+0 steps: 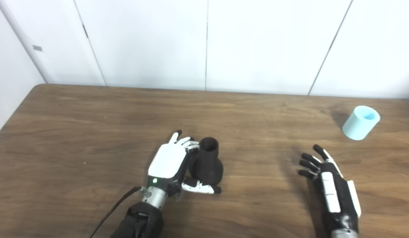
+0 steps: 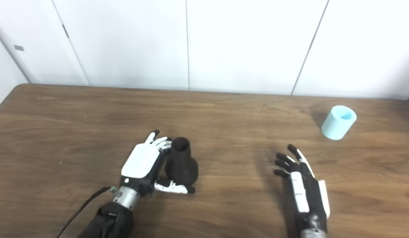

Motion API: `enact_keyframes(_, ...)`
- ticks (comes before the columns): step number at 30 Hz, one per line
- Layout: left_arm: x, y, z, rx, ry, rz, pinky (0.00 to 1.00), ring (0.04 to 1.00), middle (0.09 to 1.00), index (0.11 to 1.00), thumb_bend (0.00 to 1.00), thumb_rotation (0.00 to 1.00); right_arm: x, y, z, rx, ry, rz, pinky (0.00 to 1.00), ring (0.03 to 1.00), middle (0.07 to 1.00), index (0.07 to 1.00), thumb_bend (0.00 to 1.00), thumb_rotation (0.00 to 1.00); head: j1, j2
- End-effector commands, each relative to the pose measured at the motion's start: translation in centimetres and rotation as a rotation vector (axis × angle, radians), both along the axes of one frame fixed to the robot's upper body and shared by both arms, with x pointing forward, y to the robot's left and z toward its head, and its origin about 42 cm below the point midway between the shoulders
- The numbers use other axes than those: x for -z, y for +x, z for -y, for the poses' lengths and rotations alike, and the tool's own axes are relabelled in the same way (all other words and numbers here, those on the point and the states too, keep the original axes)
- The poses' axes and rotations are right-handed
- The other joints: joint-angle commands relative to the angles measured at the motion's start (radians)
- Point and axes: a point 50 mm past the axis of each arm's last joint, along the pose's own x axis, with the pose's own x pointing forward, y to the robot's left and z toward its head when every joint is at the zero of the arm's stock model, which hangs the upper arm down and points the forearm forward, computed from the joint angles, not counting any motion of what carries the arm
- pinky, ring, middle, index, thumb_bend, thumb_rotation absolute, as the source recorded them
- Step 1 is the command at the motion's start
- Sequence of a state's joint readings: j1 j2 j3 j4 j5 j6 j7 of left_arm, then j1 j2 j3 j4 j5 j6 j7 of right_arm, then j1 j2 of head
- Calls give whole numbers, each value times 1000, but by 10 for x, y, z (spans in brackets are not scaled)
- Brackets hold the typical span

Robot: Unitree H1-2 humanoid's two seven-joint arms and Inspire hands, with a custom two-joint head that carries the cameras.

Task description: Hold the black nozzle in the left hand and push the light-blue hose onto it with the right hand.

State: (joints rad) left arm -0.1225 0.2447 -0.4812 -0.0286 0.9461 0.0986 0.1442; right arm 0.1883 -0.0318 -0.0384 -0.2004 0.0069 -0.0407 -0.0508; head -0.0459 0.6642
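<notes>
The nozzle (image 1: 207, 162) stands upright on the table (image 1: 92, 132), cupped by the left hand (image 1: 169, 162); a firm grip can't really be confirmed yet. The right hand (image 1: 327, 178) is kept empty, fingers spread, well short of the hose (image 1: 360, 123), probably for reaching.

Black nozzle (image 1: 207, 161): matte, bulbous base narrowing to an open round neck, standing upright on the table, mouth up, near the centre at about 6 o'clock. Light-blue hose (image 1: 361, 122): short, thick-walled tube piece, hollow end visible, tilted with its open mouth facing up and toward 1 o'clock, well apart from the nozzle at its 2 o'clock.
</notes>
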Motion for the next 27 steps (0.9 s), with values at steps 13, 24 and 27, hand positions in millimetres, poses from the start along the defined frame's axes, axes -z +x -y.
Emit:
enact_keyframes(13,18,-23,10,61,27,-89,1000,846,749,483,524,50,-11,-8,-4,45,-47,23,613,709,741,809,408,481,-149,-4)
enact_keyframes(24,19,-18,3,70,27,-83,1000,832,744,483,524,51,-32,14,54,182,-180,96,612,721,762,789,635,202,-279,-28)
enact_keyframes(27,21,-16,0,69,25,-83,1000,826,741,483,524,50,-50,22,68,200,-304,129,650,731,767,784,658,150,-324,-38)
